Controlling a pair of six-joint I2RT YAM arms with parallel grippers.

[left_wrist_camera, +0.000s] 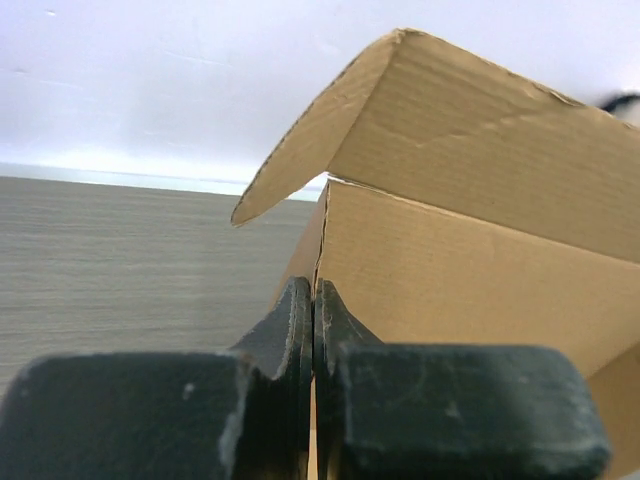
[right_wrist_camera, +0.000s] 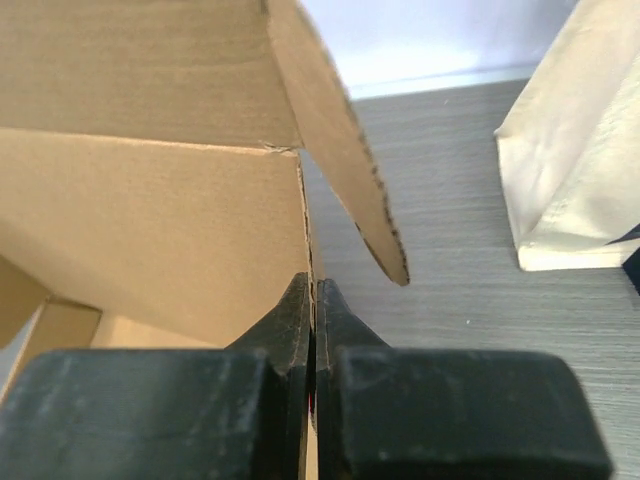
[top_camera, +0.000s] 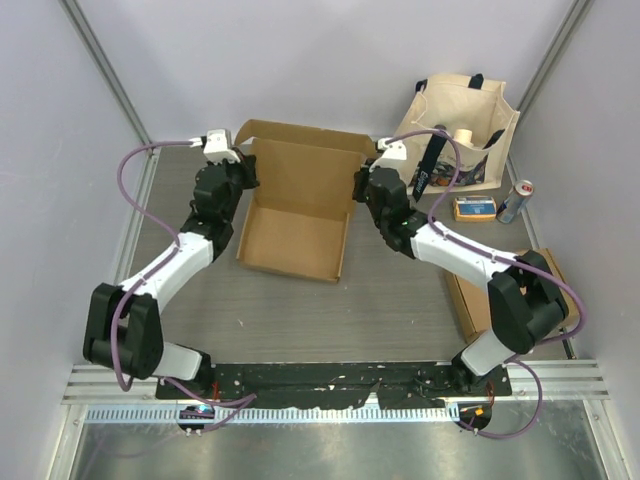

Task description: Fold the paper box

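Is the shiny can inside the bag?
No, the can sits on the table outside the bag, just beside it.

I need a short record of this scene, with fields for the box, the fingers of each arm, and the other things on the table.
box: cardboard box, open, in the middle of the table, rear flap raised
left fingers: shut on the box's left wall
right fingers: shut on the box's right wall
other things: tote bag, can, small orange pack, all at the far right
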